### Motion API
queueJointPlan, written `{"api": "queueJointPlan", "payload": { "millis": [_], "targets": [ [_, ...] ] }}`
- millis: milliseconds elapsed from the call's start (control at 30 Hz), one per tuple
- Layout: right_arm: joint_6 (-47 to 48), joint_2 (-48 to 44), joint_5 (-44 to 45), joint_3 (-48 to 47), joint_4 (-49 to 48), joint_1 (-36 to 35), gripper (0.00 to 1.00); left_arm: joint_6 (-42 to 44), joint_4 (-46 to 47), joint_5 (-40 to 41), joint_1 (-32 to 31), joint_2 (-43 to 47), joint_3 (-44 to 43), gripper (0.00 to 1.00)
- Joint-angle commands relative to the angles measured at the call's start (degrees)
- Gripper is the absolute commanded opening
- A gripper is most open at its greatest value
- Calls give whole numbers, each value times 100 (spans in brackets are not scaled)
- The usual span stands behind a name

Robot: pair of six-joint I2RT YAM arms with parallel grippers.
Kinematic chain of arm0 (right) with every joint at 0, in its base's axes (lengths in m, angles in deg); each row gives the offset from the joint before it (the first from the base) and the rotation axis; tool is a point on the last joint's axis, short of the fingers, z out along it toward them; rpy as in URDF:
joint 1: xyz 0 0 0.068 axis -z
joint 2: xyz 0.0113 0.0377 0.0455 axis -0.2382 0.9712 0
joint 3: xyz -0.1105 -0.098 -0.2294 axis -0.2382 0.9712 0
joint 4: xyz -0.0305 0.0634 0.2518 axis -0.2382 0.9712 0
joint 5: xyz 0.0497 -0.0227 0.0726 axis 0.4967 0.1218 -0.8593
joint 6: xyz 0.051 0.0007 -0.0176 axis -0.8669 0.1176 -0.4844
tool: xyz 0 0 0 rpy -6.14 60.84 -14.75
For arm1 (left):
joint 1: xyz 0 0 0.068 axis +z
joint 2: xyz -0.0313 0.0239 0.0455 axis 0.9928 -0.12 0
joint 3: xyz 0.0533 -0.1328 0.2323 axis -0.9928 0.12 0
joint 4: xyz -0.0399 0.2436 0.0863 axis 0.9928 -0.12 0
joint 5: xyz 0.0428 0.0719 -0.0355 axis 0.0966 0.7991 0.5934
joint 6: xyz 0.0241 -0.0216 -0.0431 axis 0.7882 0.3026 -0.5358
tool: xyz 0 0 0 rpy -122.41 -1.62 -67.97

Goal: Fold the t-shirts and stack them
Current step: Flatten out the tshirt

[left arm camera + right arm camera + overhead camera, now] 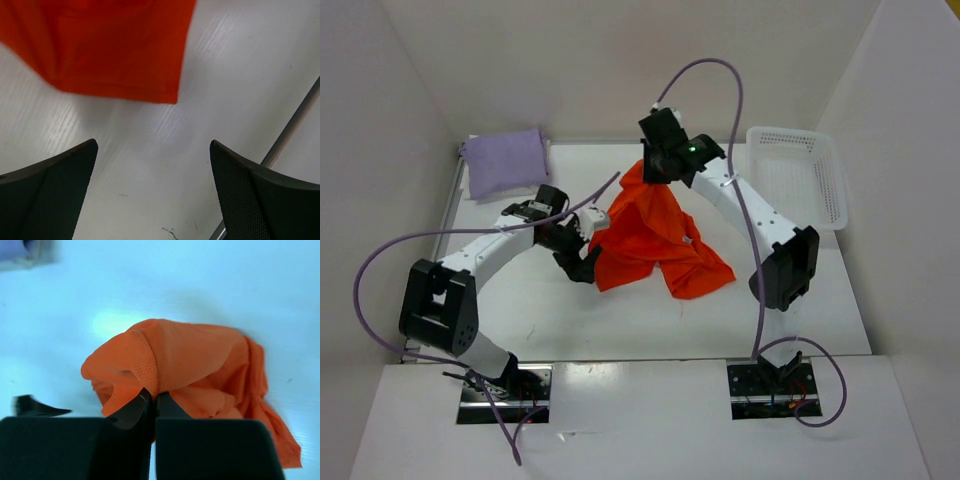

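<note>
Orange t-shirt hangs bunched from the right gripper, whose fingers are pressed together on a fold of cloth at the shirt's far, upper edge. In the right wrist view the mesh fabric bulges up over the fingertips, and the rest trails away below and to the right of them. From that pinch the shirt fans down toward the near side, its lower edges lying crumpled on the white table, with one loose flap spreading out to the right. The left gripper sits just beside the shirt's left edge with its fingers spread wide and nothing between them. In its wrist view a straight hem of the shirt runs across just ahead of the fingertips and ends in a corner ahead of the gap, with bare table beneath. To the right of that gripper in the same view, a thin metal rail runs diagonally across the white surface. Well beyond the left gripper, in the far left corner, lies a folded lavender shirt, apart from the orange one. A white basket stands to the right of the right gripper, at the table's far right edge. Bare tabletop lies on the near side of both grippers and between the orange shirt and the basket.
</note>
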State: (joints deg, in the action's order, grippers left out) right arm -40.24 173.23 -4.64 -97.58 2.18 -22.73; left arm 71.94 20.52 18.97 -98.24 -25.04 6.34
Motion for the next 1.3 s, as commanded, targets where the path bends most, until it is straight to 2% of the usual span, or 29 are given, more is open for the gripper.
{"api": "queueJointPlan", "payload": {
  "millis": [0,100,133,167,267,433,567,633,667,700,800,967,1033,1067,1133,1200,1233,1267],
  "targets": [
    [-8,-339,-52,-72,248,276,0,-198,423,-326,-419,-271,-18,99],
    [-70,-453,-158,-72,169,434,0,-731,1022,448,-979,-271,194,99],
    [-131,-453,-272,-72,169,434,0,-900,1381,1078,-1096,-332,247,99],
    [-131,-514,-325,-72,90,434,0,-1084,1524,1380,-1175,-446,248,99],
    [-184,-515,-510,-72,37,434,0,-1498,1744,1927,-1176,-1069,81,99],
    [-184,-794,-641,138,-24,434,0,-1965,2272,3227,-1176,-1071,28,99],
    [-131,-963,-694,411,-77,434,0,-1904,2377,3175,-1106,-256,290,99],
    [-131,-1085,-835,560,-77,434,0,-1851,2457,3177,-1001,-183,361,99],
    [-131,-1086,-887,561,-147,434,0,-1720,2457,2950,-913,-366,362,99],
    [-131,-1138,-940,622,-148,434,0,-1667,2317,2199,-816,-524,301,99],
    [-131,-1192,-941,623,-148,434,0,-1614,2140,965,-649,-1298,107,99],
    [-26,-1367,-879,500,-34,434,0,-1569,2263,1470,-517,-1826,-129,99],
    [-26,-1437,-940,500,-33,434,0,-1570,2263,1384,-412,-2019,-235,99],
    [35,-1516,-993,560,-33,434,0,-1570,2211,1253,-359,-2072,-323,96],
    [36,-1595,-1055,692,-33,434,0,-1622,2211,927,-288,-2213,-393,61],
    [97,-1666,-1055,833,-86,434,0,-1543,2070,839,-288,-2283,-490,33],
    [149,-1718,-985,834,-86,434,0,-1543,1957,769,-210,-2284,-578,7],
    [220,-1719,-985,834,-86,513,0,-1543,1956,707,-157,-2232,-579,2]
  ]
}}
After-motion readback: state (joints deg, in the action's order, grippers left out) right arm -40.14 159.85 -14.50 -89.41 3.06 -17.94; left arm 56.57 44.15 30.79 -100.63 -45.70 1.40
